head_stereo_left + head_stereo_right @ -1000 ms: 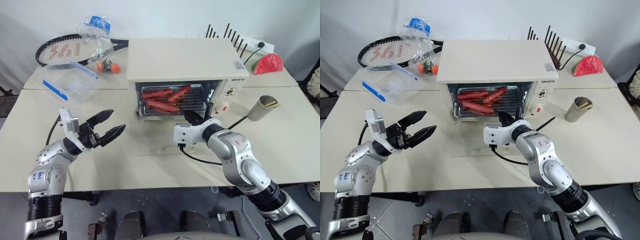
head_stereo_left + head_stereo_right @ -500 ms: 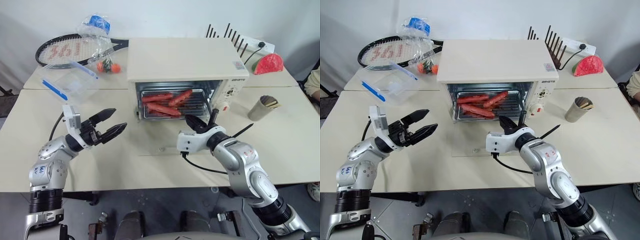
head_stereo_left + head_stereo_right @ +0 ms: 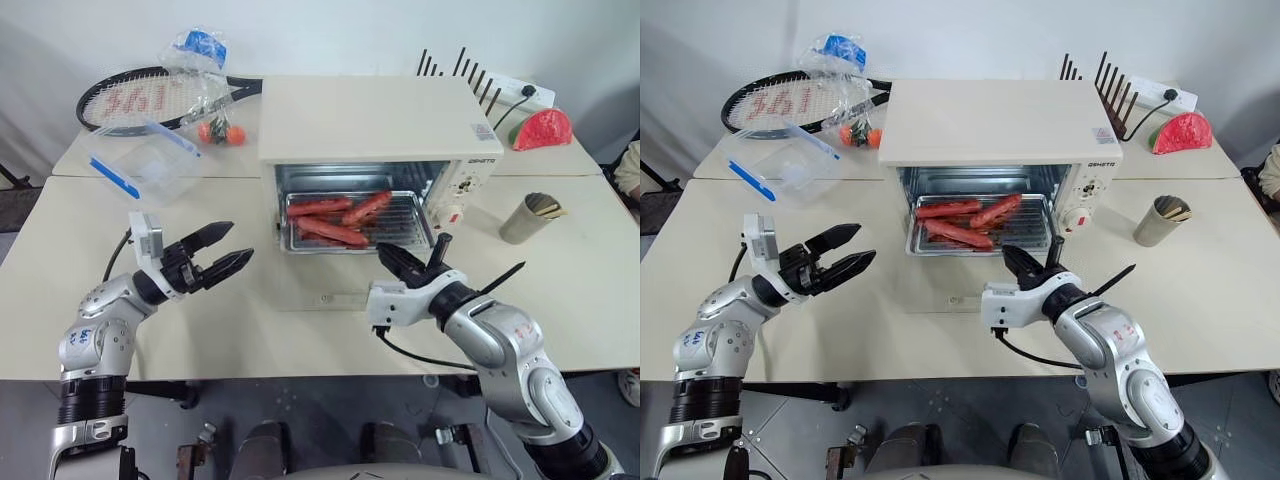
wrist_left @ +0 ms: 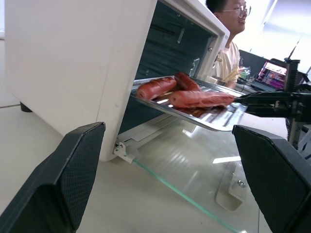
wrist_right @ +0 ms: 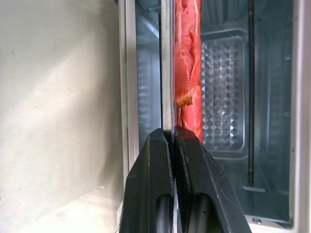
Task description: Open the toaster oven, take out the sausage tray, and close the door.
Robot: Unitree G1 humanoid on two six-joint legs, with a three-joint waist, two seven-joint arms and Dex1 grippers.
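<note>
The cream-white toaster oven point(image 3: 375, 115) stands mid-table with its glass door point(image 3: 320, 290) folded flat onto the table. The shiny sausage tray point(image 3: 355, 222) with three red sausages point(image 3: 330, 208) sticks partly out of the oven mouth. My right gripper point(image 3: 385, 255) is shut on the tray's front rim. In the right wrist view the fingers point(image 5: 160, 145) pinch the thin metal edge point(image 5: 166, 73) beside a sausage point(image 5: 188, 58). My left gripper point(image 3: 238, 243) hovers open to the left of the oven. In its wrist view it faces the tray point(image 4: 214, 119) and the door point(image 4: 194, 165).
A clear plastic box point(image 3: 140, 165), a tennis racket point(image 3: 150, 100) and a plastic bag point(image 3: 195, 50) lie back left. A paper cup point(image 3: 525, 215), a watermelon slice point(image 3: 540, 128) and a black pronged rack point(image 3: 460, 70) stand right. A person point(image 4: 228, 43) sits beyond the oven.
My right gripper has drawn back toward me, sliding the sausage tray further out of the oven. The left gripper has stayed open in place.
</note>
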